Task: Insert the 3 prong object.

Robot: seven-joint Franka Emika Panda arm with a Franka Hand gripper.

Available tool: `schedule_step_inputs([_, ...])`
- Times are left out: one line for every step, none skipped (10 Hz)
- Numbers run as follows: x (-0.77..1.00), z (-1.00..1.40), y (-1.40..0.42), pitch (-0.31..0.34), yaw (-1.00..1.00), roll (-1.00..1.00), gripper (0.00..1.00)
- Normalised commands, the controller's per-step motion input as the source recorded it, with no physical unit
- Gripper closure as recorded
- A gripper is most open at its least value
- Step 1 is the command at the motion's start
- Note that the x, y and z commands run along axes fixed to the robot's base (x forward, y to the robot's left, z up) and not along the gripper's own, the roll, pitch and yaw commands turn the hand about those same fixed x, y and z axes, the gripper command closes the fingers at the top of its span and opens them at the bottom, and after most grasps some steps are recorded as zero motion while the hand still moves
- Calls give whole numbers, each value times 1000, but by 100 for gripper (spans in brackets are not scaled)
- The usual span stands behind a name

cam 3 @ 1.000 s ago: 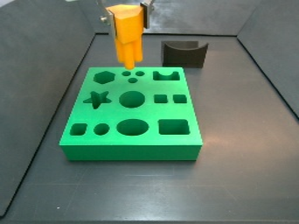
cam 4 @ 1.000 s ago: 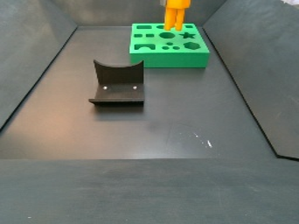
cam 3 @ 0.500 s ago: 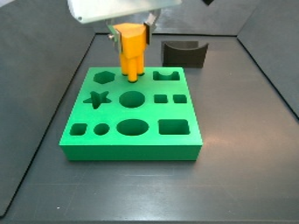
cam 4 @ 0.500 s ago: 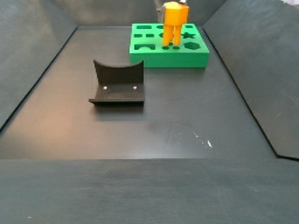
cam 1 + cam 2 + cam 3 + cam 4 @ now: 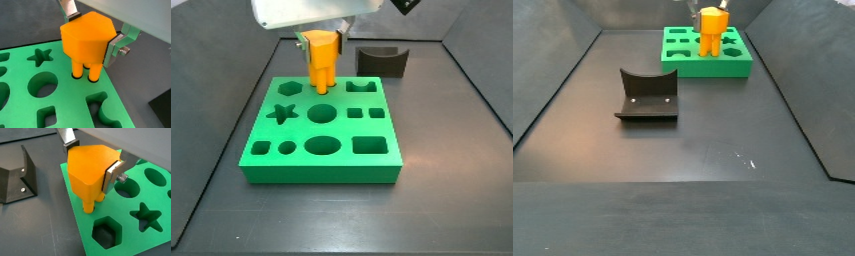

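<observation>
The 3 prong object (image 5: 85, 40) is a bright orange-yellow piece with a blocky head and rod prongs. My gripper (image 5: 90, 37) is shut on its head, one silver finger (image 5: 118, 46) on each side. The prongs reach down into small round holes in the green block (image 5: 40, 105) near its edge. In both side views the piece (image 5: 319, 57) (image 5: 712, 30) stands upright on the block (image 5: 321, 150) (image 5: 714, 66). The other wrist view shows the piece (image 5: 90, 173) in the gripper (image 5: 90, 160) over the block (image 5: 127, 228), prongs at the block's edge holes.
The green block has star (image 5: 40, 56), round, hexagon (image 5: 105, 234) and square cutouts. A dark grey block with a curved notch (image 5: 382, 60) (image 5: 647, 95) (image 5: 15, 175) stands on the dark floor. Grey walls ring the floor.
The gripper has come down with the orange piece. The prongs were above the block a second ago and now sit at its holes.
</observation>
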Motion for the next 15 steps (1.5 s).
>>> schedule_step_inputs([274, -211, 0, 0, -220, -99, 100])
schedule_step_inputs([234, -200, 0, 0, -194, -117, 100])
schedule_step_inputs([0, -206, 0, -26, 0, -67, 100])
schedule_step_inputs([-23, -197, 0, -56, 29, 0, 100])
schedule_step_inputs([-9, -257, -31, -51, 0, 127, 100])
schedule_step_inputs([0, -269, -100, -41, 0, 224, 100])
schedule_step_inputs([0, -306, -134, -37, 0, 240, 100])
schedule_step_inputs([0, -366, -66, -60, 0, 170, 100])
schedule_step_inputs([0, -346, -29, -64, 0, 109, 100])
schedule_step_inputs([0, -334, 0, -51, 0, 90, 100])
schedule_step_inputs([0, -340, 0, -46, 0, 94, 100])
schedule_step_inputs([0, -340, 0, -64, 0, 89, 100])
schedule_step_inputs([0, -311, 0, -83, 0, 93, 100])
schedule_step_inputs([-3, 0, 0, -51, 0, -26, 100])
schedule_step_inputs([0, 0, 0, 0, 0, 0, 100])
